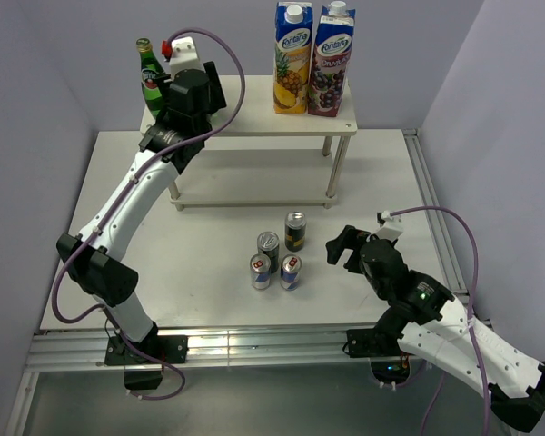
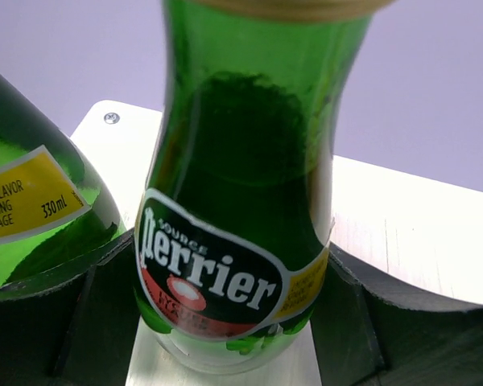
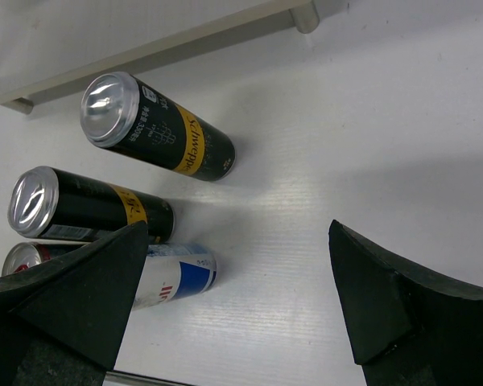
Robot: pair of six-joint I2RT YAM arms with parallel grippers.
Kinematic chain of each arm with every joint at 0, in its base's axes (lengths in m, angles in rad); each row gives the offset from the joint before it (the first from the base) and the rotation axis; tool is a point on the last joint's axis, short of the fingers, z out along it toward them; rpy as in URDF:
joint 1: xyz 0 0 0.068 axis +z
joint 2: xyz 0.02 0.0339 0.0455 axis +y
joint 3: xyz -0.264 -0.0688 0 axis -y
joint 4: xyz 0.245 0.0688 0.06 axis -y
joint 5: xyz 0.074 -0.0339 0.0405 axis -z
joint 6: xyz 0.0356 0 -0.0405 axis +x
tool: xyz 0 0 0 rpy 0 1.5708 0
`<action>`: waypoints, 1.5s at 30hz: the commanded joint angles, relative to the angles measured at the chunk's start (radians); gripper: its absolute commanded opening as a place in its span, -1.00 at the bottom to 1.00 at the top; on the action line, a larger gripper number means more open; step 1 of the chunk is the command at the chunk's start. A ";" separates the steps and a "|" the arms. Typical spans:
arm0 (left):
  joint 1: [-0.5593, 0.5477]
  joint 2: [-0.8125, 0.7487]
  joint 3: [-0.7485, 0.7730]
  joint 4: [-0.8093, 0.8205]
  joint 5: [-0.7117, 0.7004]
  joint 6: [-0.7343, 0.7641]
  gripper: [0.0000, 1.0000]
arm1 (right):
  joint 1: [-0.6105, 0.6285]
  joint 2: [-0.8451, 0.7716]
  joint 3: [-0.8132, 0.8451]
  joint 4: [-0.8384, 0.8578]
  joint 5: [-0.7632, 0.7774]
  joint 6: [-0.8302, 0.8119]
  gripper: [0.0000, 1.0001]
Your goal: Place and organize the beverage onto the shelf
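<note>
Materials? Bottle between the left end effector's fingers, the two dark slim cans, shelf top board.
bottle: green glass, glossy and see-through; label looks like printed paper or film.
dark slim cans: probably aluminium, bare bright lids with pull tabs, dark printed walls with slight sheen.
shelf top board: pale, matte, faint grain in the left wrist view; painted wood or laminate, cannot tell which.

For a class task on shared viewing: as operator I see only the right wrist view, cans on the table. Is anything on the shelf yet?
Observer: Yes, two cartons stand atop the shelf, at its right end.
Operator: Any bottles?
Observer: One bottle is at the left end, in the left gripper.
Operator: And the other?
Observer: A second bottle stands just beside it, outside the fingers.
</note>
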 commanded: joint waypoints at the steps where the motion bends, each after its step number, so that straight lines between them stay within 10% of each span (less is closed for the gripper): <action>1: 0.003 -0.016 -0.022 -0.025 0.052 -0.044 0.50 | 0.008 -0.008 0.001 0.019 0.031 0.008 1.00; 19: -0.081 0.004 -0.025 -0.014 0.052 0.013 0.99 | 0.008 -0.019 -0.004 0.023 0.027 0.004 1.00; 45: -0.164 -0.179 -0.284 -0.004 -0.169 -0.023 0.99 | 0.011 -0.034 -0.008 0.023 0.027 0.008 1.00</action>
